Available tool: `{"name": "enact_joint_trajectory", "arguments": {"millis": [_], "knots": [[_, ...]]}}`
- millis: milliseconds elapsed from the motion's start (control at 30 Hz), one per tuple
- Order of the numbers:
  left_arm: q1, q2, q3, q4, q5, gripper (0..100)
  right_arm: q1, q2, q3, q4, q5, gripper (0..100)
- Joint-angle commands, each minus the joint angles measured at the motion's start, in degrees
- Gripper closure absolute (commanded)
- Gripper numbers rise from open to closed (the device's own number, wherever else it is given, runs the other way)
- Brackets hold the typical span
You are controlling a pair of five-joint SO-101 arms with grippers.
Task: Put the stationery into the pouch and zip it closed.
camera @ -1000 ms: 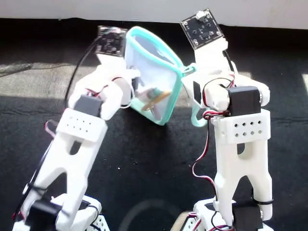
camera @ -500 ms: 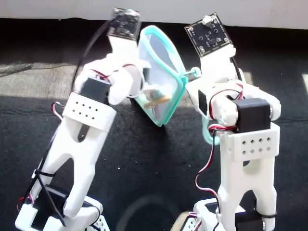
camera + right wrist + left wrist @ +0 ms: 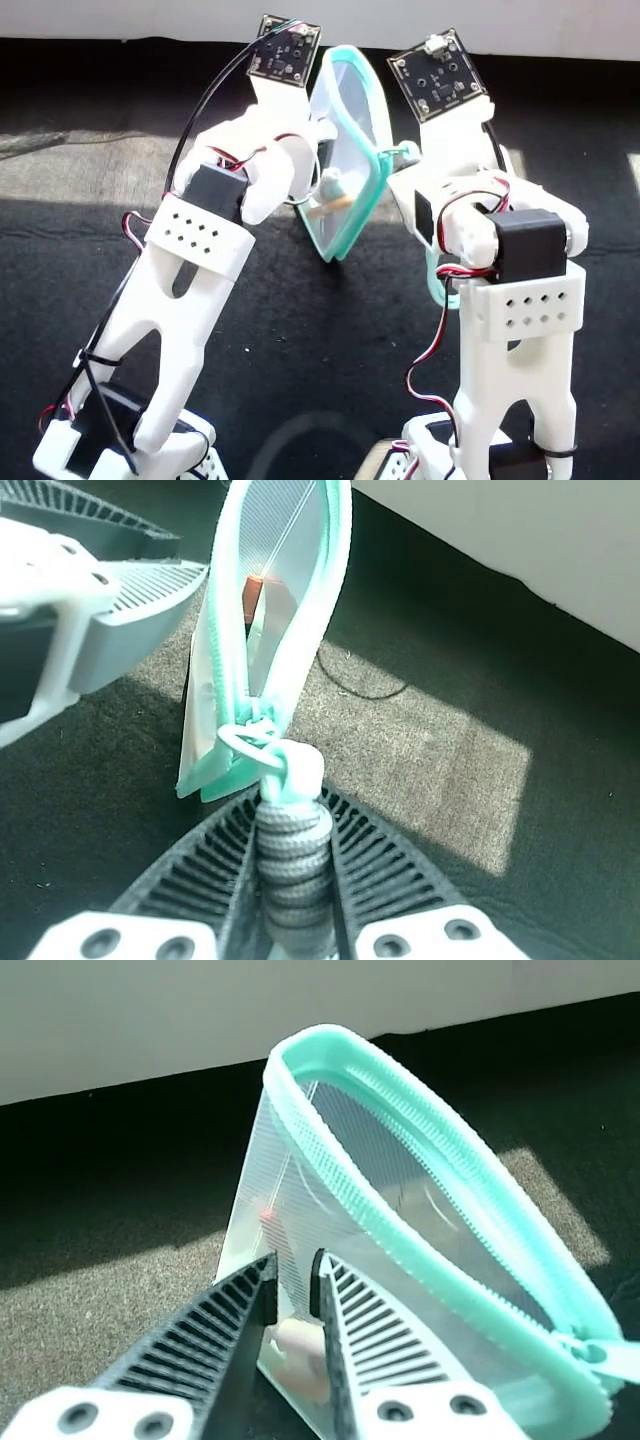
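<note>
Pouch (image 3: 350, 125), translucent, mint-edged, gaping; left pincer (image 3: 292, 1290) is open at its wall, right pincer (image 3: 292, 798) clamps its pull (image 3: 293, 852).

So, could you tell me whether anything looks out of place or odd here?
The pouch is held up tilted, zipper open: the left tool is open at its clear wall, the right tool grips the zipper pull. Stationery lies inside; nothing spilled.
</note>
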State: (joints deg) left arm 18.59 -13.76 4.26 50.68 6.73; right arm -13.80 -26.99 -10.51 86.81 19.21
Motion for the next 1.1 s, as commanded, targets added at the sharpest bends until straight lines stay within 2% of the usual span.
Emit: {"name": "enact_joint_trajectory", "arguments": {"millis": [0,133,267,500,633,733,800,967,1067], "knots": [[0.48,0.13,-1.98,-3.25,0.53,91,0.84,-2.24,-2.95,0.84,0.62,99.3],[0.84,0.4,-1.98,-1.76,0.53,91,0.84,-2.24,-2.59,0.84,0.62,99.3],[1.01,-2.68,-2.51,9.49,0.53,91,0.92,-1.63,-2.95,0.57,0.62,99.3],[3.82,-9.36,-1.98,22.33,0.62,91,5.32,-1.54,-2.42,-4.09,0.35,99.3],[8.22,-11.74,-1.89,26.37,0.62,80,5.85,-1.54,-2.42,-4.53,0.26,99.3],[10.77,-11.74,-1.8,26.55,0.62,74,5.76,-1.54,-2.42,-4.53,0.26,99.3],[11.65,-11.74,-0.4,25.93,0.62,73,5.76,-1.54,-2.42,-4.53,0.26,99.3],[12.0,-12.35,9.71,13.45,0.62,73,5.76,-1.54,-2.33,-4.26,0.35,99.3],[14.11,-12.35,11.47,11.34,0.62,73,5.76,-1.54,-2.33,-4.26,0.35,99.3]]}}
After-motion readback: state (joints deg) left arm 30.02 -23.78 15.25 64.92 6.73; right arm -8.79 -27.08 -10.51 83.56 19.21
